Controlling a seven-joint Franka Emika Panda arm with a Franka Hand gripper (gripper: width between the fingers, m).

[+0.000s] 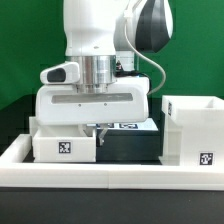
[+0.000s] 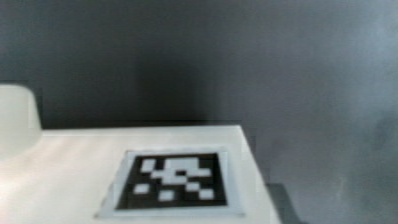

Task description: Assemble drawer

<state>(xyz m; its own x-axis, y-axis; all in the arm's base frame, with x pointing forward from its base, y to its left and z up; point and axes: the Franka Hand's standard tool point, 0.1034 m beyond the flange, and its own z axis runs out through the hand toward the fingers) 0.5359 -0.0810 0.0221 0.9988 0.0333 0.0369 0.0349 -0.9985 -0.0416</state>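
Observation:
In the exterior view a low white tray (image 1: pixel 62 146) with a square tag on its front stands at the exterior view's left. The tall boxy white shell (image 1: pixel 190 128), open at the top and tagged low on its front, stands at the exterior view's right. My gripper (image 1: pixel 97 129) hangs low, at the tray's right wall, one finger on each side of it, above the bare black table top. Its fingers are small and partly hidden. The wrist view shows a flat white tagged surface (image 2: pixel 175 180) on the dark table, with no fingers in sight. A second tray is not visible.
The long low white rail (image 1: pixel 110 176) runs along the table's front. The marker board's tags (image 1: pixel 127 125) show behind the gripper. A green wall stands behind. A pale white edge (image 2: pixel 15 115) shows at the wrist view's side.

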